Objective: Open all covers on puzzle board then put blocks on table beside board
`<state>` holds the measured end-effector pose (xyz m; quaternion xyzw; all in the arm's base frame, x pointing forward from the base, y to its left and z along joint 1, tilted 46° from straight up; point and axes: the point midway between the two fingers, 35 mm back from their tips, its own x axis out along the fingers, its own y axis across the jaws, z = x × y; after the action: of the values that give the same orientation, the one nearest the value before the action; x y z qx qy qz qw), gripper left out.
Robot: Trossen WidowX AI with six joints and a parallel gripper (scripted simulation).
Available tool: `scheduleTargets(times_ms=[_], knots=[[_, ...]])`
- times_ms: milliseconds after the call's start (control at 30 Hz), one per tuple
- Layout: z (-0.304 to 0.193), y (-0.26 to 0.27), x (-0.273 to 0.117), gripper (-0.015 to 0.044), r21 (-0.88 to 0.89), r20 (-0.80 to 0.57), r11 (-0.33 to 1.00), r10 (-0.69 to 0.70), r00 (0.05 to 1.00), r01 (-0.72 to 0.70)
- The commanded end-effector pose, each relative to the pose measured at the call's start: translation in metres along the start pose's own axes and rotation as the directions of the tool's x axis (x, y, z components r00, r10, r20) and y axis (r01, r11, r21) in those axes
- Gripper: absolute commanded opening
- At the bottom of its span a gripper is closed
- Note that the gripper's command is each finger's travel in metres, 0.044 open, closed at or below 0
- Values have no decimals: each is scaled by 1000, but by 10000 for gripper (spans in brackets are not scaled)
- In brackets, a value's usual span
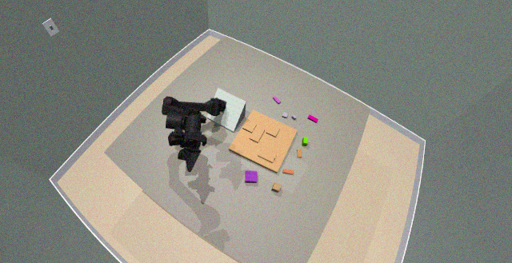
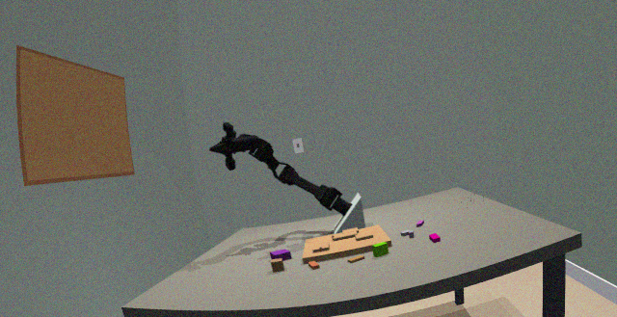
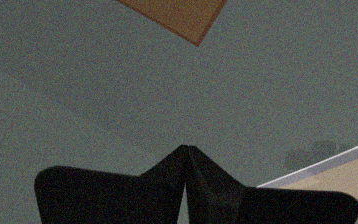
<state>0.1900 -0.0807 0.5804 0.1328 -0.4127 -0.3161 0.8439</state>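
Observation:
The orange-tan puzzle board [image 1: 244, 146] [image 2: 339, 250] lies on the table. Its raised covers have the board's own colour; one cover [image 1: 267, 157] [image 2: 321, 248] is near the front corner, and others are nearer the arm base. Whether any well is open or filled cannot be told. Beside the board, clear of it, lie a green block [image 1: 305, 141] [image 2: 380, 250], a purple block [image 1: 251, 177] [image 2: 281, 254], a tan block [image 1: 276, 187] [image 2: 277, 265] and a magenta block [image 1: 313, 118] [image 2: 435, 238]. My gripper [image 1: 190, 169] [image 2: 211, 148] [image 3: 187, 152] is shut and empty, high in the air away from the board.
An orange piece [image 1: 288, 172] [image 2: 313, 265] and a flat orange-brown piece [image 1: 299, 153] [image 2: 356, 258] lie near the board. A violet piece [image 1: 276, 100] [image 2: 420, 223] and small grey pieces [image 1: 285, 115] lie farther off. The pale wedge-shaped arm mount [image 1: 228, 113] [image 2: 356, 216] stands close behind the board.

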Motion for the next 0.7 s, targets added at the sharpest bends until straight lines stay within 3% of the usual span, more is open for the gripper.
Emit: scheduleTargets(times_ms=[0,667], knots=[[-22,11,0,0,-13,-53,999,33,998,-33],[-125,41,-11,0,-136,-314,982,86,945,-134]])
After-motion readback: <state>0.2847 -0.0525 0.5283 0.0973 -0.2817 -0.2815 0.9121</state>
